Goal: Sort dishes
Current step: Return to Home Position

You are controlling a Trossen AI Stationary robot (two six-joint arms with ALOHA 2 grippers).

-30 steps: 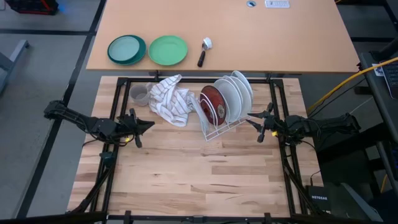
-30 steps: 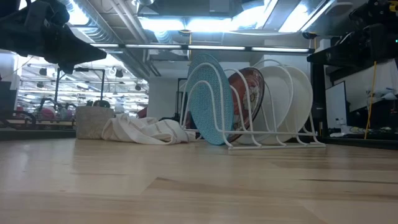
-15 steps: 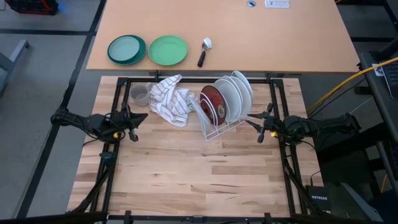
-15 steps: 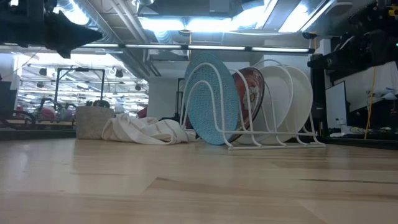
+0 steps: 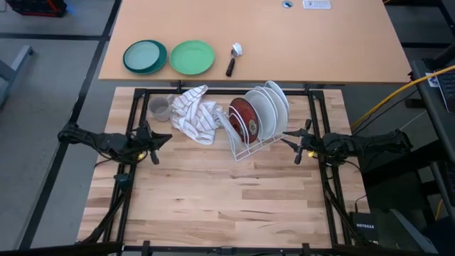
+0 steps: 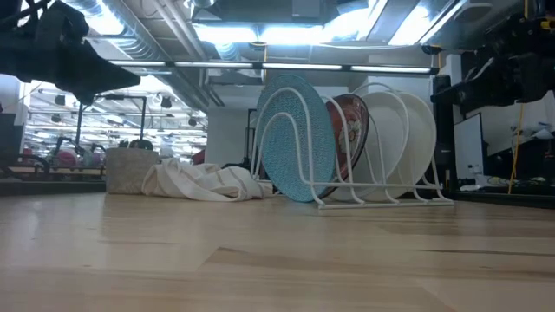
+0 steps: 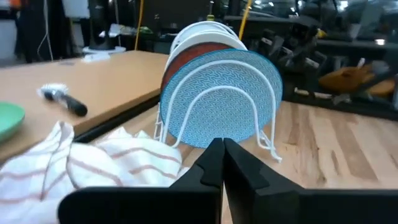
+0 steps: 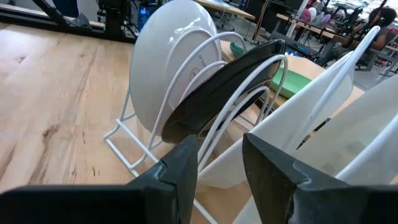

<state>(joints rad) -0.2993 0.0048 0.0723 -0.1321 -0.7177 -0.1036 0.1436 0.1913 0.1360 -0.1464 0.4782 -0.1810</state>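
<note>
Presently the left gripper [image 5: 160, 140], fingers pressed together and empty, sits well apart from the dishes [image 5: 261, 110], which stand upright in the white rack [image 5: 245, 151], while the nearer right gripper [image 5: 290, 142], fingers slightly spread and empty, waits just beside it.

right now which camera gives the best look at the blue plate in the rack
The left wrist view: the blue plate faces it squarely, patterned face showing behind the dish rack wires. The low view shows it at an angle; the high view only its thin top edge; the right wrist view not at all.
</note>
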